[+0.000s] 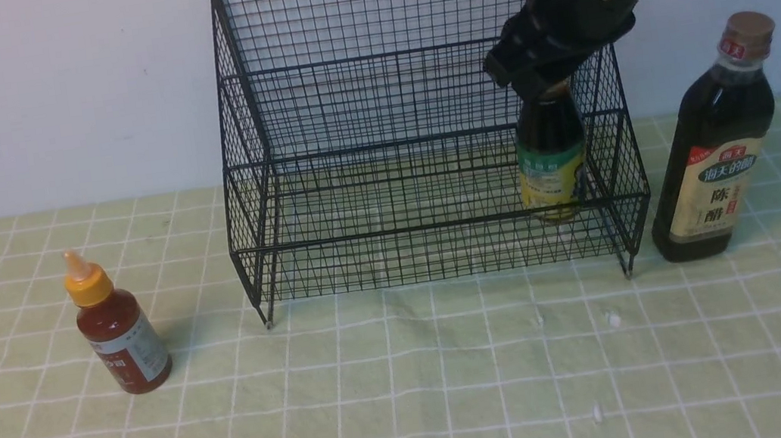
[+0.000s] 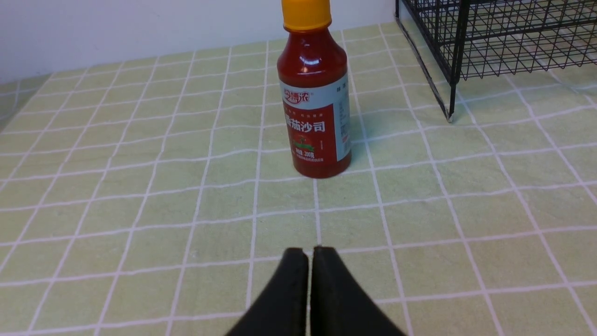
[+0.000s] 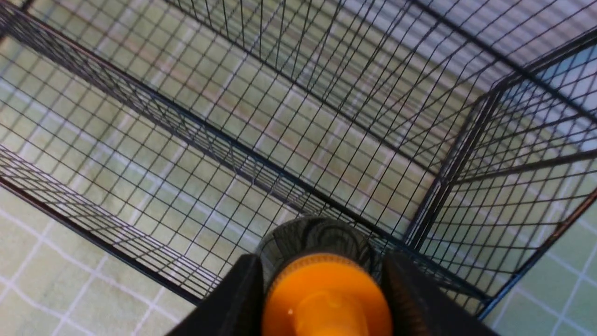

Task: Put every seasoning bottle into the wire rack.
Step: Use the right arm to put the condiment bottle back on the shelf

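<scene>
Gripping at the cap is noted: the small dark bottle [image 1: 553,165] is held upright by the half-closed right gripper [image 3: 322,298] inside the wire rack [image 1: 425,139], beside its right wall, open floor leftward. The left gripper [image 2: 309,284] is shut, empty.

Seemingly a staged lab setup, no lived-in kitchen: bare white wall [image 1: 36,93], green checked cloth [image 1: 416,399] over the worktop [image 1: 761,358].
</scene>
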